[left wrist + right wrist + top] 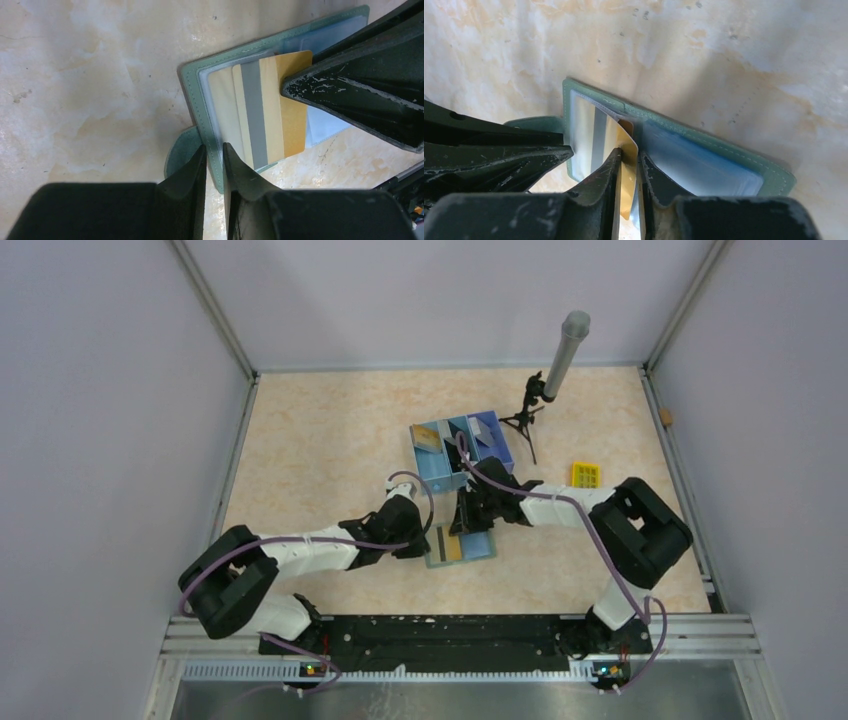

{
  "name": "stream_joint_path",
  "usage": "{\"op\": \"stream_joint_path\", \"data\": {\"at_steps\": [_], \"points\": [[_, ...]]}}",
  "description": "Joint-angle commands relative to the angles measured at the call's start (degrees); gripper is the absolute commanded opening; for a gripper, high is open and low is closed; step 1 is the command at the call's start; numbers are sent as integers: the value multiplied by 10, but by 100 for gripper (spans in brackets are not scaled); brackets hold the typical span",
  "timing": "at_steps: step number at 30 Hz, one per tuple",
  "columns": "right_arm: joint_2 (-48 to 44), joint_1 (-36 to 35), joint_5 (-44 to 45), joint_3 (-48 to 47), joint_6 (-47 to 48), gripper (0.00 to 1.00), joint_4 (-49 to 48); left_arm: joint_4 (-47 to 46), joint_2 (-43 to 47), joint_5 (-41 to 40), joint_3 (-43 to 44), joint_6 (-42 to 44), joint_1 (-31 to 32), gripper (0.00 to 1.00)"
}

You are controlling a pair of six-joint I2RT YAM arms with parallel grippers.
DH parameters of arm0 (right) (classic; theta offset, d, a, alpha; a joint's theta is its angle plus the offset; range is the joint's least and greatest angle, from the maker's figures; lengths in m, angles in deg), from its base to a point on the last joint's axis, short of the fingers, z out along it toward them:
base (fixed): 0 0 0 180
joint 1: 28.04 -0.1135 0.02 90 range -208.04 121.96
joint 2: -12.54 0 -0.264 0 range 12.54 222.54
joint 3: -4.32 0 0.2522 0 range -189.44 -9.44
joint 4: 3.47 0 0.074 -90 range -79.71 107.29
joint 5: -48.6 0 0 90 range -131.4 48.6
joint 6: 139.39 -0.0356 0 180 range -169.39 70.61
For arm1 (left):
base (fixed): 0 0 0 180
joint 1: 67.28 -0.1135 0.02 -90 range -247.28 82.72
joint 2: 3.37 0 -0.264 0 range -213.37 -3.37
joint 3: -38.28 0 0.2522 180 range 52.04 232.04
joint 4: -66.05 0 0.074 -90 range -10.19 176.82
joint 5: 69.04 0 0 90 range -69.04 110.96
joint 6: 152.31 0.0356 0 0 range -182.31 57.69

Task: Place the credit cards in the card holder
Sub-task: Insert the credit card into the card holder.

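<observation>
Grippers narrow: right (630,152) astride gold card (292,120), left (214,147) on card holder (192,95)

The card holder (478,548) is laid open on the table (320,440), just in front of the tray (418,452). Its left edge is set between the fingers of the left gripper (215,165) — a card (270,112) is lodged partway in the left panel, flanked by the fingers of the right gripper (628,165). A stand (524,420) is placed right of the tray.
</observation>
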Motion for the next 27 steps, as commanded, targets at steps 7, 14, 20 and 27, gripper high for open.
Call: {"op": "stream_joint_path", "data": {"at_steps": [7,14,20,27], "points": [[-79,-16,79,6,15,32,108,-8,-19,-28,-17,-7,-2,17],[-104,-32,84,25,-9,41,104,-9,-17,-24,-18,-9,-1,17],[-96,-41,65,38,-31,32,70,-9,-16,-22,-20,-8,-2,17],[-68,-47,57,33,-44,24,48,-9,-13,-20,-20,-5,-2,18]]}}
